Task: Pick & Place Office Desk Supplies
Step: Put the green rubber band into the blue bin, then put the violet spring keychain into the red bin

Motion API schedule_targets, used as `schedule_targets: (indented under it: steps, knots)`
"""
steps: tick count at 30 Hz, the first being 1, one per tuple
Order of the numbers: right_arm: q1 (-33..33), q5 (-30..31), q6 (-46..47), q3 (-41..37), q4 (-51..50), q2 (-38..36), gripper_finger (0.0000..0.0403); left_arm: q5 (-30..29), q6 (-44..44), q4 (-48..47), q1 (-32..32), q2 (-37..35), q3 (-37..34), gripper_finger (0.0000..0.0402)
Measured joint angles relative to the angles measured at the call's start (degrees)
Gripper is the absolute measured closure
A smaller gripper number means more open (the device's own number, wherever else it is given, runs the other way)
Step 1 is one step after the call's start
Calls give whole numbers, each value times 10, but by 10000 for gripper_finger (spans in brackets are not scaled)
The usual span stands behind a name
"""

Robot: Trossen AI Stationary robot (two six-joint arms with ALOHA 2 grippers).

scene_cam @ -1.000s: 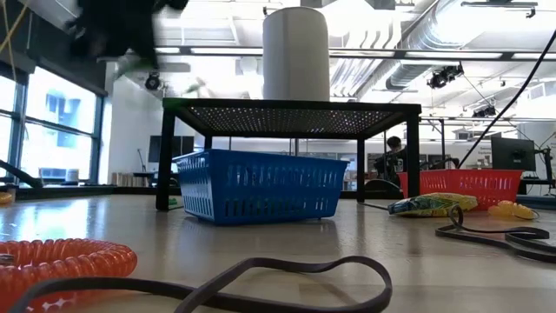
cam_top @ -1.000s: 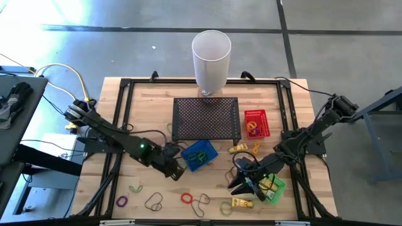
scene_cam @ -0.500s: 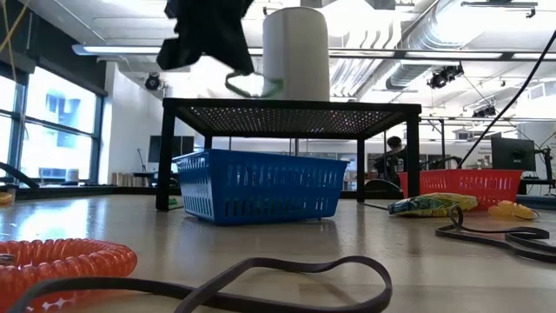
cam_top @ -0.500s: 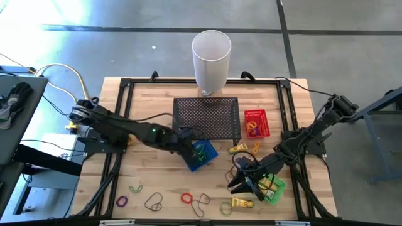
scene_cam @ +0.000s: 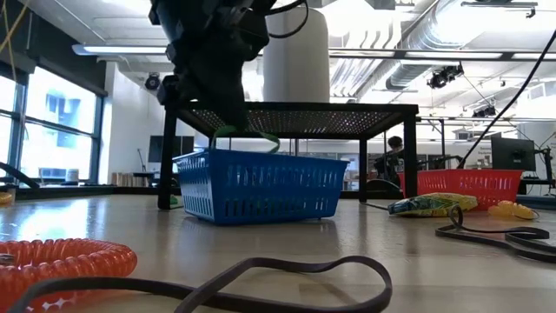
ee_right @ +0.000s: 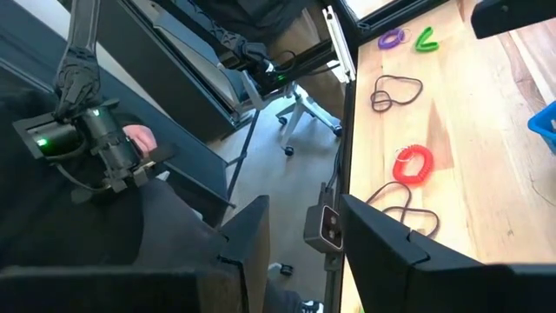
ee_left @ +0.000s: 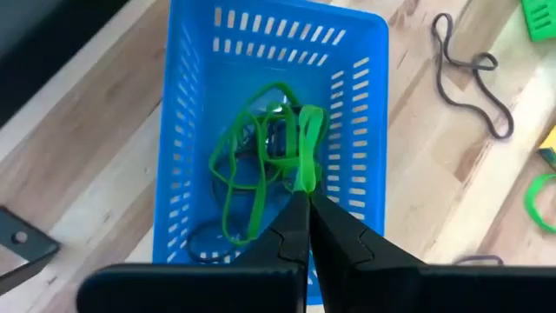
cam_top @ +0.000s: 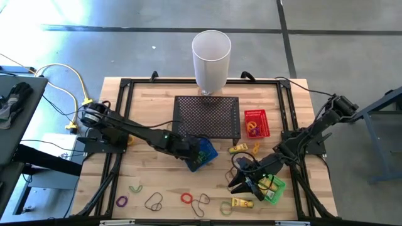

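Non-task fixtures on the wooden table [cam_top: 151,113].
White cylinder [cam_top: 211,61] stands behind black mesh stand [cam_top: 206,117]; yellow cables [cam_top: 63,94] lie off-table.

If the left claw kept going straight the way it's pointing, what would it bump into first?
Probably the green bands lying in the blue basket. The left claw, shut on a green band, points down into that basket, so the pile comes first, then the basket floor.
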Motion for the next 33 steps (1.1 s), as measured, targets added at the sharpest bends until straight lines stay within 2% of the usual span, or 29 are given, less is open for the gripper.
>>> schedule_targets:
  steps: [5,15,19,23,27,33]
  knots:
    - [0,-5,-1,0,0,0,275,6,-3,1,1,0,0,380]
    - [0,-10,-3,0,-1,0,275,18,-9,0,1,0,1,289]
    - [0,-10,-3,0,-1,0,275,71,11,-2,0,-7,21,284]
    - [0,-10,-3,0,-1,0,275,110,-13,0,-2,-36,52,285]
    - [0,-10,-3,0,-1,0,275,110,-15,-36,-6,-79,71,293]
    - [0,-19,-3,0,-1,0,275,57,-33,-198,-5,-168,78,300]
